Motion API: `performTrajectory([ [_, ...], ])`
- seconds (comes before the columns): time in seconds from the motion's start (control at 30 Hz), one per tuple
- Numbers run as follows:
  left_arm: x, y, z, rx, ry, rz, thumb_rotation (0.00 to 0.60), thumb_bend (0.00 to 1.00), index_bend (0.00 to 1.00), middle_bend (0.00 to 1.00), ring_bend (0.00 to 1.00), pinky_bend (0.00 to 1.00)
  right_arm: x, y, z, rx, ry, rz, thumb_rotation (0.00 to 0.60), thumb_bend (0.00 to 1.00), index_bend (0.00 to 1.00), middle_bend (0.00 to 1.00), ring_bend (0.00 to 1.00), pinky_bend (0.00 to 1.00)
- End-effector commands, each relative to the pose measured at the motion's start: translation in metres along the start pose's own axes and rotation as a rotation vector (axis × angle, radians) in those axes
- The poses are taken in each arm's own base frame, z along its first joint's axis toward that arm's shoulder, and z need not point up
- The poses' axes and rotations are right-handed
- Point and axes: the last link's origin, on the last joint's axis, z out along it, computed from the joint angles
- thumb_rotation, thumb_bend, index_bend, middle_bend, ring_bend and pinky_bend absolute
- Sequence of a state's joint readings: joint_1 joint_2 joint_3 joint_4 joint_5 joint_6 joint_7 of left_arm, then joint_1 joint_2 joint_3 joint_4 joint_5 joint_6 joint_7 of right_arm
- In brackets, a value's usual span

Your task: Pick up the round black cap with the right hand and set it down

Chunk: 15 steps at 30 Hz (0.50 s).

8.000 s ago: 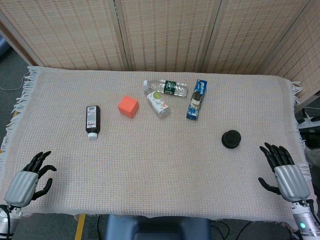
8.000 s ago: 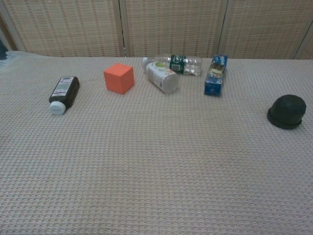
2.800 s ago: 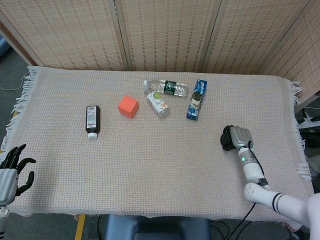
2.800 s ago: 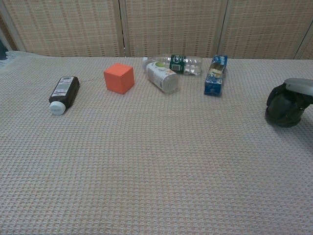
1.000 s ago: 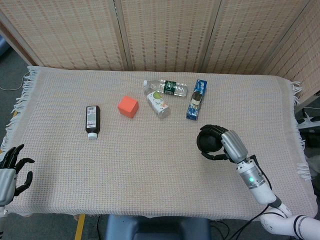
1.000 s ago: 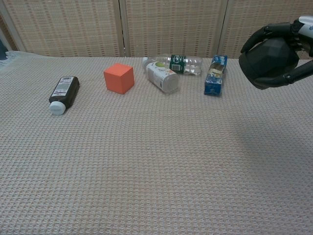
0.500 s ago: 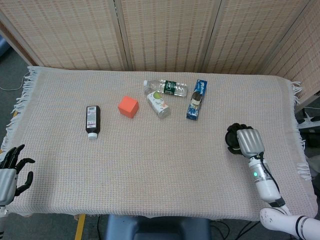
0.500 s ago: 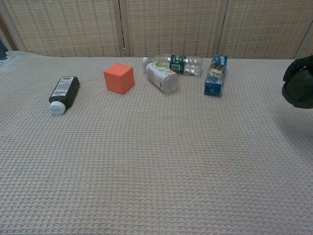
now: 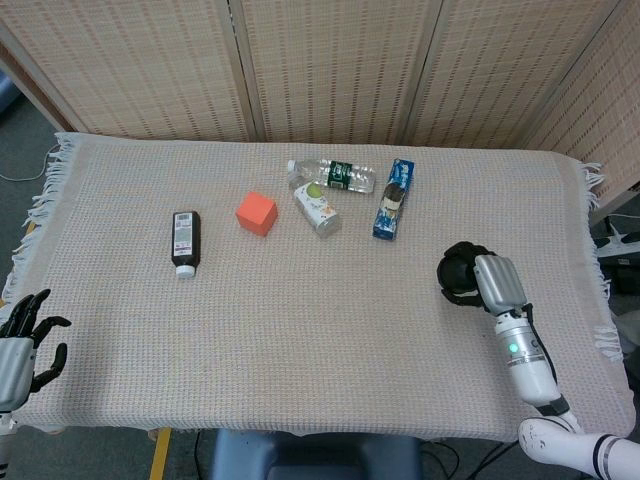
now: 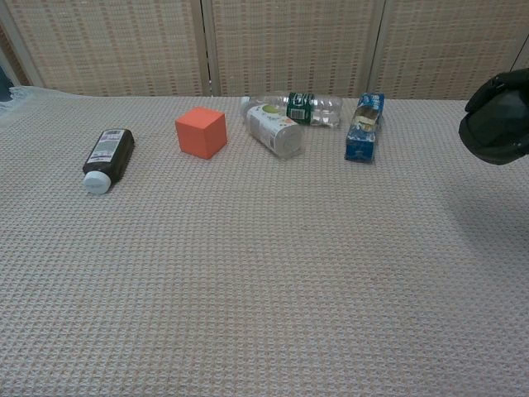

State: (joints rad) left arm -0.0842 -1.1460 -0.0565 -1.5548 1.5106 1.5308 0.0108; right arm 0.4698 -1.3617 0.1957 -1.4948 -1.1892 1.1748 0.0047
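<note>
My right hand [image 9: 488, 283] grips the round black cap [image 9: 456, 275] at the right side of the table, dark fingers wrapped around it. In the chest view the cap [image 10: 494, 132] hangs above the cloth at the right edge with a faint shadow under it, the hand [image 10: 501, 88] curled over its top. My left hand [image 9: 22, 342] rests off the table's front left corner, fingers spread and holding nothing; the chest view does not show it.
On the woven beige cloth [image 9: 300, 330] lie a dark bottle [image 9: 185, 241], an orange cube [image 9: 256, 213], two plastic bottles [image 9: 330, 176] [image 9: 316, 209] and a blue carton [image 9: 394, 198]. The cloth's fringed right edge [image 9: 598, 260] is close to the hand.
Over the last second the right hand carried the cap further to the right, then shifted slightly left and up. The left hand has stayed still.
</note>
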Motion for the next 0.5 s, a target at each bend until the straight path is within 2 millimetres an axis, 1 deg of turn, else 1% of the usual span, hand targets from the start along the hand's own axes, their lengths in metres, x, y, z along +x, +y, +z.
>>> performTrajectory([
  [0.03, 0.0, 0.0, 0.0, 0.002, 0.0, 0.0, 0.6, 0.48, 0.38, 0.07, 0.07, 0.31, 0.007, 0.012, 0.005, -0.058, 0.317, -0.363, 0.6, 0.41, 0.81, 0.67, 0.73, 0.99],
  [0.13, 0.0, 0.0, 0.0, 0.004, -0.003, 0.002, 0.6, 0.48, 0.38, 0.07, 0.07, 0.31, 0.001, 0.016, 0.008, -0.08, 0.37, -0.435, 0.6, 0.41, 0.81, 0.67, 0.73, 0.99],
  [0.23, -0.001, 0.0, 0.0, 0.003, -0.006, 0.005, 0.6, 0.48, 0.38, 0.07, 0.07, 0.31, -0.006, 0.016, 0.009, -0.062, 0.352, -0.416, 0.6, 0.41, 0.81, 0.67, 0.73, 0.99],
  [0.37, -0.001, 0.0, 0.0, 0.003, -0.008, 0.004, 0.6, 0.48, 0.39, 0.07, 0.07, 0.31, -0.014, 0.009, 0.007, 0.006, 0.219, -0.228, 0.6, 0.41, 0.81, 0.67, 0.73, 0.99],
  [0.4, -0.001, 0.0, 0.0, 0.003, -0.009, 0.004, 0.6, 0.48, 0.39, 0.07, 0.07, 0.31, -0.015, 0.006, 0.005, 0.022, 0.162, -0.156, 0.6, 0.41, 0.81, 0.67, 0.73, 0.99],
  [0.5, -0.001, 0.0, 0.0, 0.002, -0.011, 0.003, 0.6, 0.47, 0.39, 0.07, 0.07, 0.31, -0.013, -0.005, -0.002, 0.063, 0.015, 0.033, 0.6, 0.41, 0.81, 0.67, 0.73, 0.99],
])
